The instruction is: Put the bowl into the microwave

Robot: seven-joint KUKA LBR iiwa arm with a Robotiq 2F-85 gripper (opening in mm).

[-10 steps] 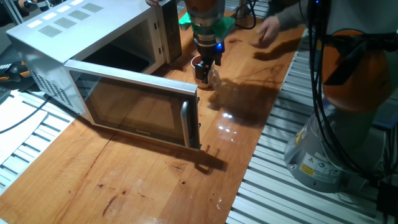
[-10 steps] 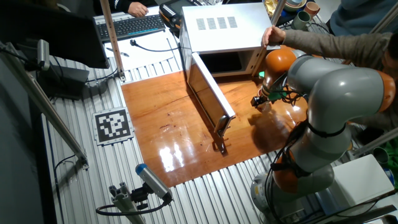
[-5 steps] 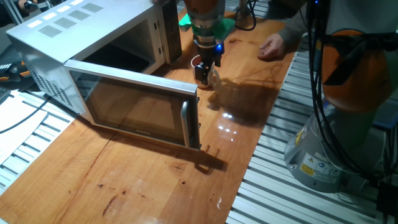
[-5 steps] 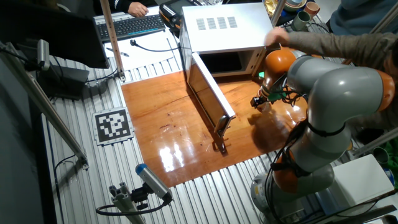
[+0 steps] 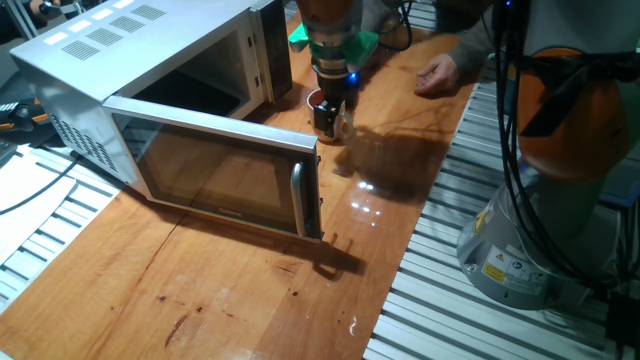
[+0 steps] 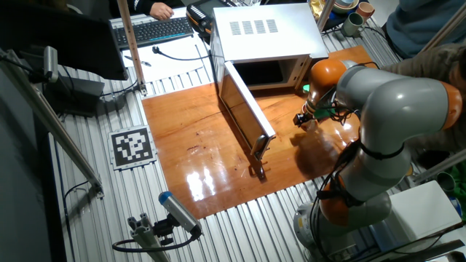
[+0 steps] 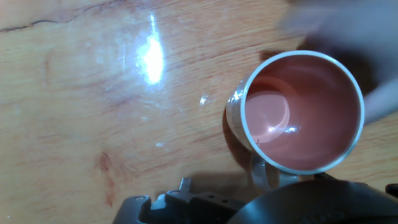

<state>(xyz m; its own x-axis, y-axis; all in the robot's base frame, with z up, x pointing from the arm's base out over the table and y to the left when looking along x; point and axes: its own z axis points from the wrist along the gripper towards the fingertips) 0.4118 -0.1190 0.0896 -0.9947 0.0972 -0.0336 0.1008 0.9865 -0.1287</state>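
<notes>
The mug (image 7: 297, 112) fills the right of the hand view, cream outside and reddish-brown inside, its rim facing the camera. My gripper (image 7: 273, 177) is open at its near rim, not holding it. From the side, the gripper (image 5: 330, 112) hangs just above the wood with the mug (image 5: 342, 122) at its tips, right of the microwave (image 5: 120, 70). The microwave's door (image 5: 225, 170) is swung wide open and its dark cavity (image 5: 195, 90) faces the gripper. In the other fixed view the gripper (image 6: 301, 120) sits right of the microwave (image 6: 266, 33).
A person's hand (image 5: 440, 72) rests on the wooden table (image 5: 230, 290) behind and right of the gripper. A green object (image 5: 298, 32) lies behind the arm. The open door (image 6: 244, 109) juts across the table. A keyboard (image 6: 156, 30) lies beyond the table's far edge.
The person's hand left the microwave top and settled lower on the table. My gripper stayed in place with the mug still at its tips.
</notes>
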